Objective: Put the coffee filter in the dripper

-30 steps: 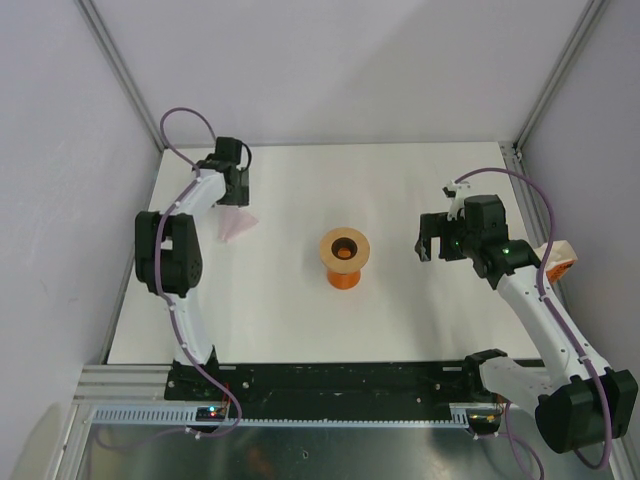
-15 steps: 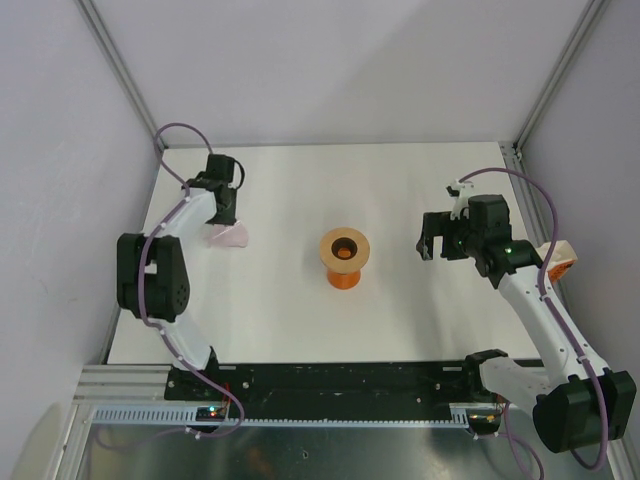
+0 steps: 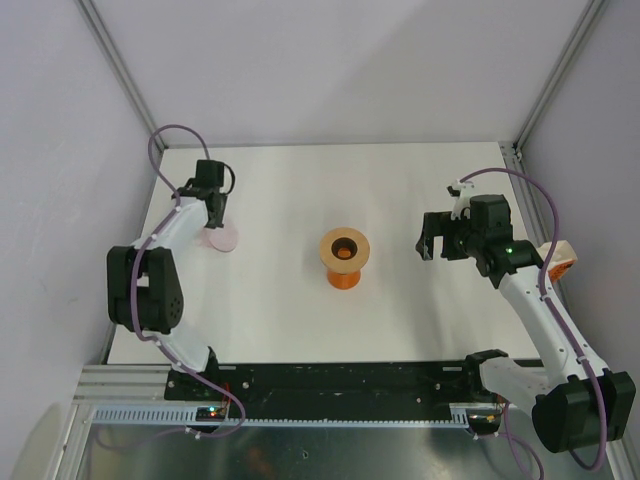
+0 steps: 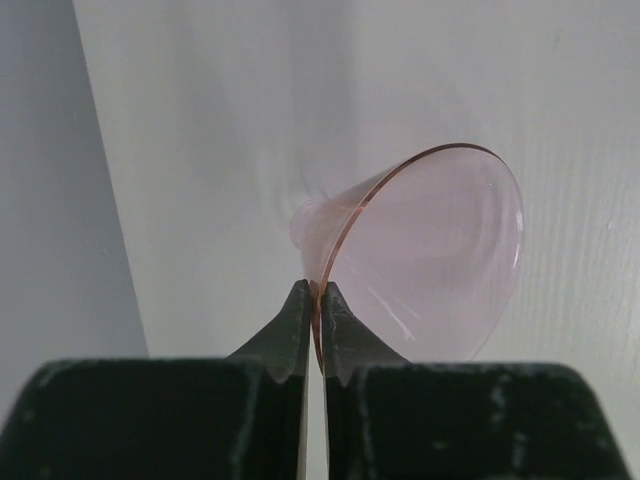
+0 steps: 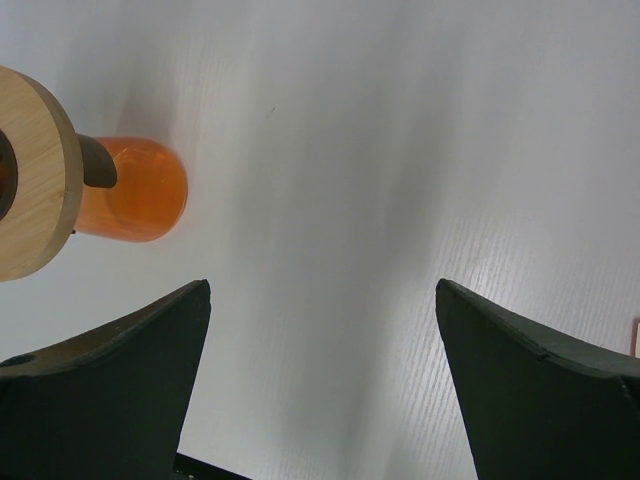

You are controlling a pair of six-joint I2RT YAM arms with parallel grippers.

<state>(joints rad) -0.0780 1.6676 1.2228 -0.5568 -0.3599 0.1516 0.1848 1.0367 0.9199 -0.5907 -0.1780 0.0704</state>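
The coffee filter (image 3: 224,239) is a pale-pink plastic cone lying at the table's left side. My left gripper (image 3: 212,214) is shut on it. In the left wrist view the filter (image 4: 430,260) opens toward the right, and its orange-tinged rim is pinched between the closed tips of the left gripper (image 4: 313,290). The dripper (image 3: 345,256) stands upright at the table's centre, orange with a wide round rim. My right gripper (image 3: 428,246) hovers open to the right of it. In the right wrist view the right gripper (image 5: 322,284) holds nothing, and the dripper (image 5: 140,190) sits at the far left.
A white-and-orange packet (image 3: 560,258) lies at the table's right edge beside the right arm. Metal frame posts (image 3: 120,70) rise at the back corners. The white table (image 3: 300,320) ends at the black rail in front.
My left gripper has closed onto the filter's rim, and its arm has shifted left. The filter now shows as a rounder cone. The right arm has not moved.
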